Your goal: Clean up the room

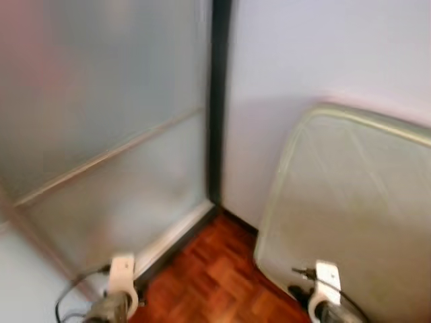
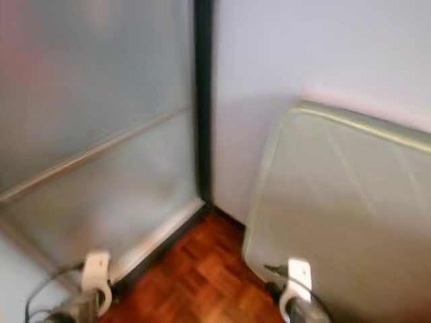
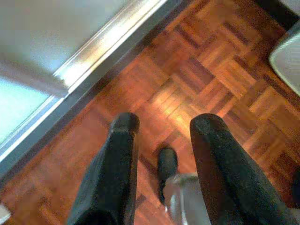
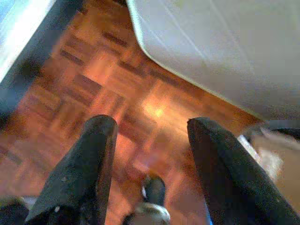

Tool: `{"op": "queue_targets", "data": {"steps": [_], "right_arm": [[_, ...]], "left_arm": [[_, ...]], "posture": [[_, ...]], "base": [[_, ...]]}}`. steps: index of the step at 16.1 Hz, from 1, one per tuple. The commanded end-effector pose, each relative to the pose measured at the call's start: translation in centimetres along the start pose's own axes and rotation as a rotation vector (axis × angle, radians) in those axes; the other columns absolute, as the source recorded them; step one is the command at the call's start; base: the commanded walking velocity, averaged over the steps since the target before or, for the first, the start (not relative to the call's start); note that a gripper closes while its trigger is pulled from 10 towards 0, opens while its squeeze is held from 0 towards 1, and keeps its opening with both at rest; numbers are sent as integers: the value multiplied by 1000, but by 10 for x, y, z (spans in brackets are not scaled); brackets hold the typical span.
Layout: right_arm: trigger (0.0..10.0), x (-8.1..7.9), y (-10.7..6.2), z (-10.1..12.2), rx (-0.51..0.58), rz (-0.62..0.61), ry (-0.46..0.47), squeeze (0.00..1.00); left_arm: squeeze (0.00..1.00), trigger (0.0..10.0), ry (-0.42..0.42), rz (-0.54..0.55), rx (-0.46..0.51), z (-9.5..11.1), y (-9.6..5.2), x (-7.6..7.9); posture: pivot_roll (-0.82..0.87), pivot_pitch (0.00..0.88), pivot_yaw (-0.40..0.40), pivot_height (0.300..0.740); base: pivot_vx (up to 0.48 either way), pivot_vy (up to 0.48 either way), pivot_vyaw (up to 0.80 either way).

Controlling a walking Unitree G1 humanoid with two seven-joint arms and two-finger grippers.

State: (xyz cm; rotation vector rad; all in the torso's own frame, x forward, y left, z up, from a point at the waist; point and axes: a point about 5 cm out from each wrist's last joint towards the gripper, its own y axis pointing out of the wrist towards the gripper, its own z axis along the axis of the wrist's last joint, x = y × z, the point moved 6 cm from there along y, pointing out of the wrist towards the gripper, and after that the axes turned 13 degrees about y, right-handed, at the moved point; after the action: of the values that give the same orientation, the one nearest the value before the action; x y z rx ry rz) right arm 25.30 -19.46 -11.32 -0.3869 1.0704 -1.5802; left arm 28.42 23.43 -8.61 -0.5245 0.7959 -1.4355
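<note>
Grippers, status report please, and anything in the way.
Left gripper open, empty over parquet floor. Right gripper open, empty. Ahead: mattress leaning on wall, frosted sliding door.

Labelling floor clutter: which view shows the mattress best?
Left eye view: the mattress leans on the wall, its rounded corner and piped edge visible. Right eye view shows the same. The right wrist view shows its lower corner; the left wrist view only a sliver.

frosted glass partition (image 1: 101,121) | dark corner post (image 1: 217,101) | white wall (image 1: 323,47) | leaning pale panel (image 1: 350,202) | parquet floor (image 1: 215,282)
</note>
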Motion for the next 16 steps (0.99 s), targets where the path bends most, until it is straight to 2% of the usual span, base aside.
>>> {"op": "queue_targets", "data": {"steps": [1,7,12,16], "right_arm": [[10000,1,0,1,-3,-3,-1,0],[10000,1,0,1,-11,-3,-4,0],[10000,0,0,0,-11,-7,0,0],[10000,-8,2,-5,-7,-1,43,0]], "left_arm": [[0,10000,7,-11,5,4,1,5],[0,10000,9,-14,15,6,1,5],[0,10000,48,-26,10,6,1,5],[0,10000,112,-36,8,5,0,-1]], "posture": [[48,0,-63,730],[47,0,-61,730],[43,0,-48,730],[44,0,23,730]], "base": [[0,0,-800],[0,0,-800],[0,0,-800],[0,0,-800]]}}
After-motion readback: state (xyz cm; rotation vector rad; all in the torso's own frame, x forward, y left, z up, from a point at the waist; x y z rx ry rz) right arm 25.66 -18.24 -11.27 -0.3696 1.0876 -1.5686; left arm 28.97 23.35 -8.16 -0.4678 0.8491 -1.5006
